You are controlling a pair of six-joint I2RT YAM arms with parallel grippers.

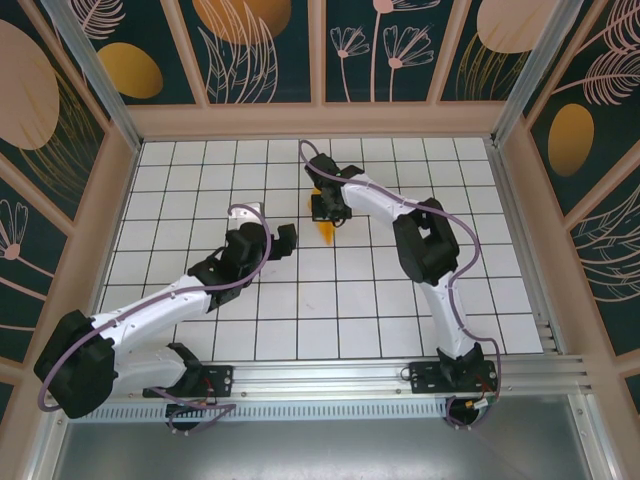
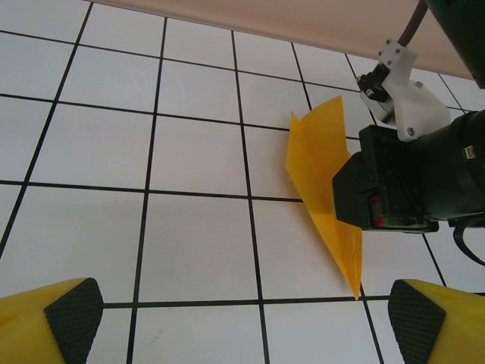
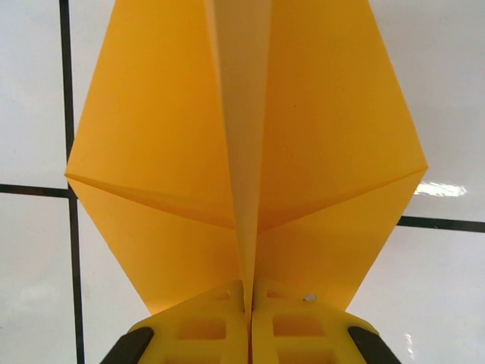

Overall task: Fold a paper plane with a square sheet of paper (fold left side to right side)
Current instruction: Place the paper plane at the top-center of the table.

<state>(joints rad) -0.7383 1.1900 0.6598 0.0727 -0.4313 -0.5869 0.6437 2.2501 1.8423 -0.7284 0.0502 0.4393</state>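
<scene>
- The paper plane is pinched tight along its middle fold by my right gripper.
- It is near the middle of the white table, a bit to the far side.
- My left gripper is spread wide, holding nothing, just left of the plane.
</scene>
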